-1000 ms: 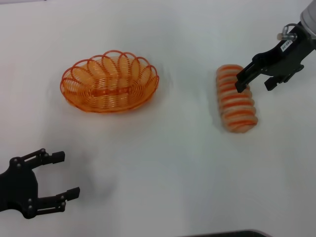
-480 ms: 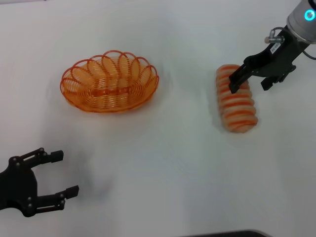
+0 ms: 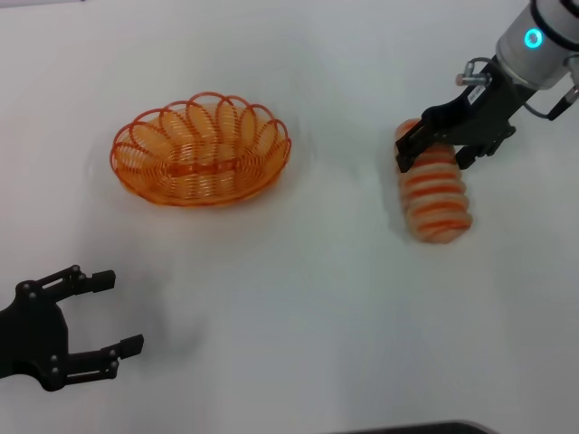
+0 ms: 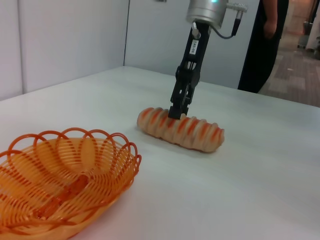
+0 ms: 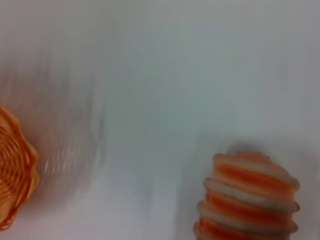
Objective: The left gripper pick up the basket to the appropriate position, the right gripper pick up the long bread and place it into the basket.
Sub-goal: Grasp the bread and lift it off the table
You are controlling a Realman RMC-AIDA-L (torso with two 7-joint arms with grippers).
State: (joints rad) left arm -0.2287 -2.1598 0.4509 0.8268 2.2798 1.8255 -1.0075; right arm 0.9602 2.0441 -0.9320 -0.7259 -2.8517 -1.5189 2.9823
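The orange wire basket sits empty on the white table at the upper left; it also shows in the left wrist view and the right wrist view. The striped long bread lies at the right, also seen in the left wrist view and the right wrist view. My right gripper is open, its fingers on either side of the bread's far end; it also shows in the left wrist view. My left gripper is open and empty at the lower left, well short of the basket.
The white table stretches between the basket and the bread. A dark edge shows at the bottom of the head view. A person in dark clothes stands beyond the table's far side.
My right gripper has moved left and down, from beside the bread to over its far end. The left gripper has drifted slightly. Basket and bread have not moved.
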